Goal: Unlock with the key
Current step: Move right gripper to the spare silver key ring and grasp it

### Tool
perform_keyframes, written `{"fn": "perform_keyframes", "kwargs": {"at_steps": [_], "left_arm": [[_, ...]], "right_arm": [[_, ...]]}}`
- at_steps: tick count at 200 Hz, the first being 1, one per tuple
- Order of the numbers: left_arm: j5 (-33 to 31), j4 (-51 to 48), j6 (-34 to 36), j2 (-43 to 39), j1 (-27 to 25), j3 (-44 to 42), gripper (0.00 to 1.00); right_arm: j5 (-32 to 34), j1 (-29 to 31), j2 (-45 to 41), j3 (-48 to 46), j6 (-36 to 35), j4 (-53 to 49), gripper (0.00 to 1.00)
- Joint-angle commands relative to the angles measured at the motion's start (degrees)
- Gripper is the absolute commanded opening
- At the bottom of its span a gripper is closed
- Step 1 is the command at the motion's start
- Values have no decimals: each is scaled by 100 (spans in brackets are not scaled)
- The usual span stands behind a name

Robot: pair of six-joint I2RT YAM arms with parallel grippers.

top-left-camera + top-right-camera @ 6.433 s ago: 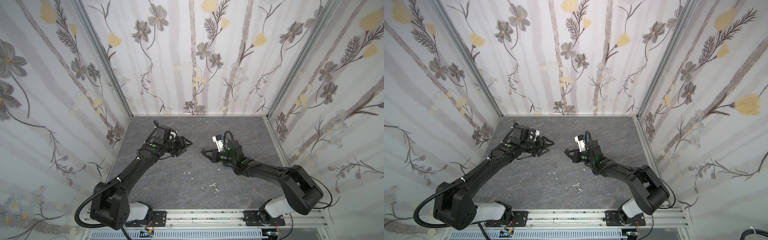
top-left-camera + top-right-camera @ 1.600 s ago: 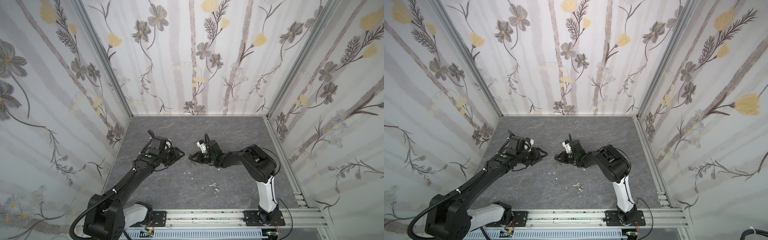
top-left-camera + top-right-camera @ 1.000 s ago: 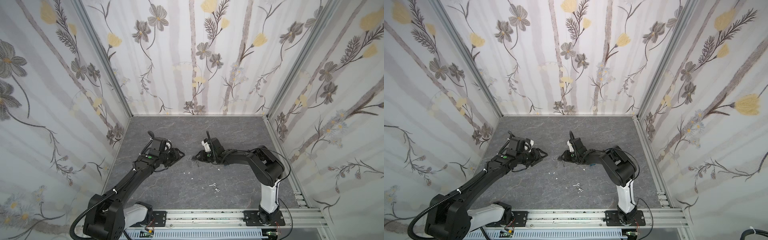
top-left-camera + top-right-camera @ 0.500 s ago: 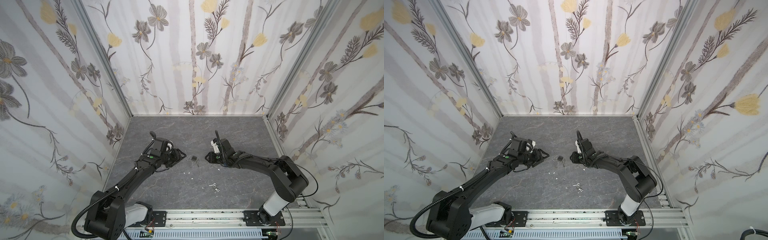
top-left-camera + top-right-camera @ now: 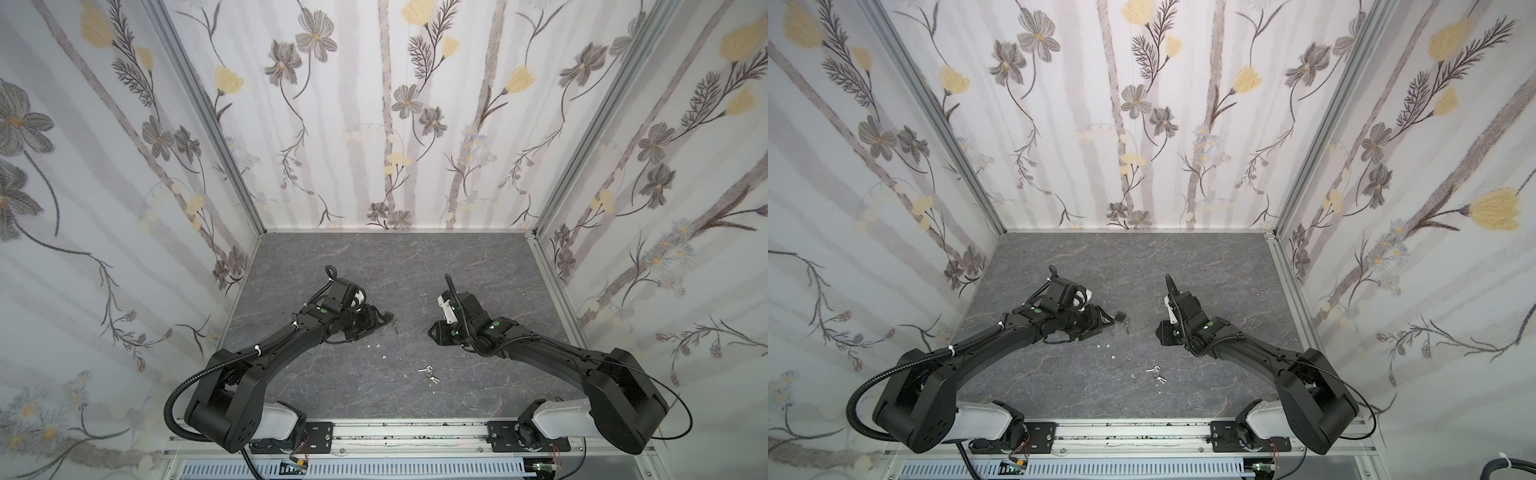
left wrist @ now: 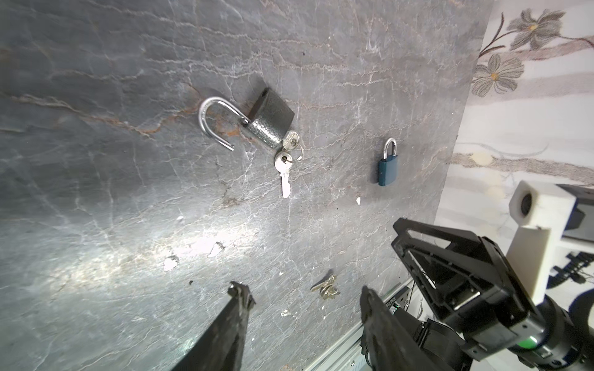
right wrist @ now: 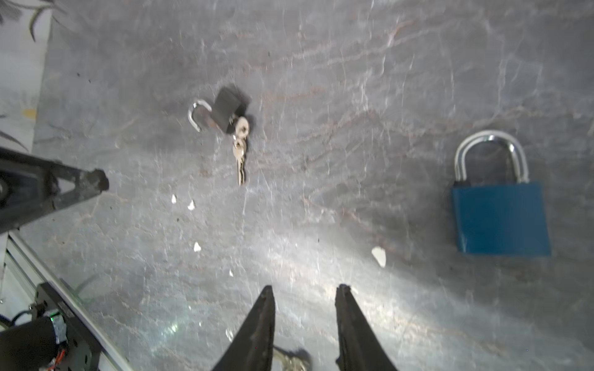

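A grey padlock (image 6: 271, 120) lies on the dark stone table (image 5: 374, 257) with its silver shackle (image 6: 212, 115) swung open. A key (image 6: 290, 141) sits in its keyhole, and a second key (image 6: 284, 173) hangs from the same ring. In both top views the padlock (image 5: 388, 318) (image 5: 1121, 318) lies just off my left gripper's tips. My left gripper (image 6: 303, 290) (image 5: 376, 322) is open and empty. Further right, my right gripper (image 7: 306, 288) (image 5: 434, 332) stands open with a narrower gap, holding nothing. The padlock (image 7: 226, 110) lies well ahead of it.
A shut blue padlock (image 7: 499, 218) (image 6: 388, 167) lies beside the right gripper. A loose bunch of keys (image 5: 428, 372) (image 5: 1155, 372) lies nearer the front rail (image 5: 395, 432). Small white chips (image 5: 376, 345) dot the table. Flowered walls close in three sides.
A second ago the right gripper was at the grey padlock. Now it lies alone on the table, the right arm has drawn back to the right and the left gripper has moved closer to the padlock.
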Motion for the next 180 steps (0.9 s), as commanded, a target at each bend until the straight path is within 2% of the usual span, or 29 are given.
{"fn": "perform_keyframes", "kwargs": {"at_steps": [1,66,125,180], "left_arm": [[-53,101,78,115,-59,82,58],[-29,128,117,415,-176,189,57],[-27,182,118,472,-220,144,57],[-62,232,94,414,-227,42,57]], "right_arm": [[74,168,-157,-79,-93,-430,35],[-231,717,-303,-383,360,-792,40],[-535,1090,30,-479,649,-343,36],[-401,1139,284,-451,822,-229,34]]}}
